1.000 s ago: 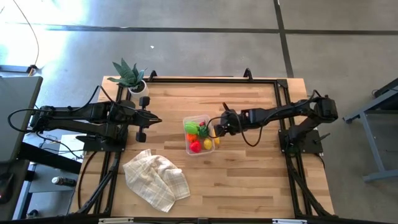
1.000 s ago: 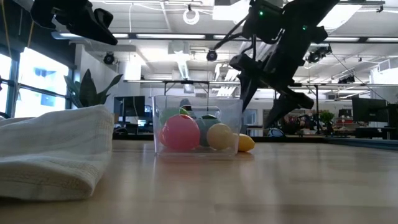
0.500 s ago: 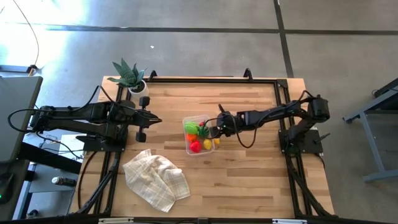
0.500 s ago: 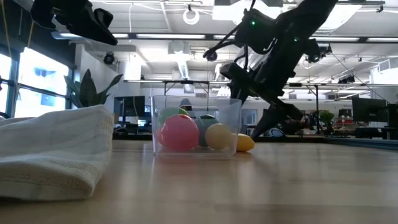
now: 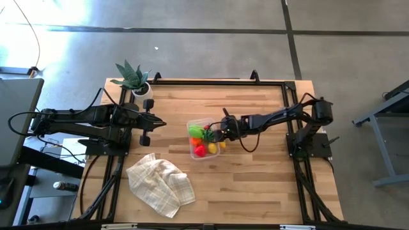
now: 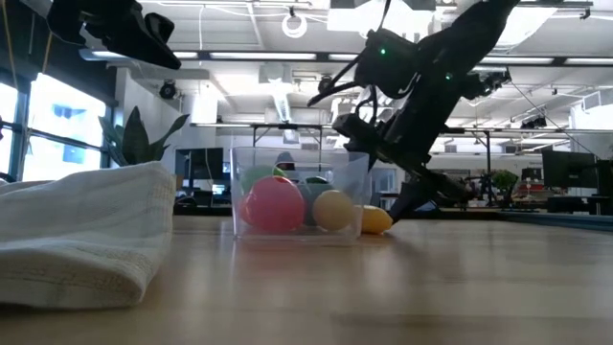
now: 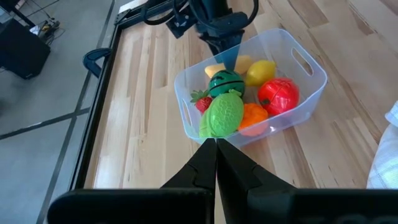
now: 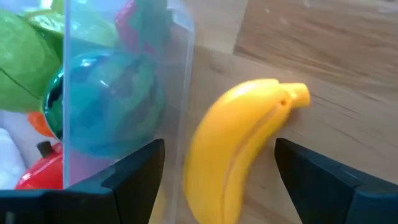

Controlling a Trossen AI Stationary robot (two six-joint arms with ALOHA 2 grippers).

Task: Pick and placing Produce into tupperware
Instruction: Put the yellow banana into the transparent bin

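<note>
Straddling banana (image 8: 239, 146) beside tupperware (image 5: 193, 124): right gripper (image 8: 214, 180) jaws apart; close squarely, avoid wall; left gripper (image 7: 216, 163) jaws together

The right arm stretches low across the counter (image 5: 255, 172) from its base at the right edge, forearm sloping down, wrist tipped downward. Its right hand (image 8: 214, 180) sits close to the surface with the two dark fingers (image 8: 134, 177) spread wide apart. The left arm lies folded along the left side, reaching inward and raised above the surface, its left hand (image 7: 216, 163) pointing toward the middle with both fingers pressed together to a point.
</note>
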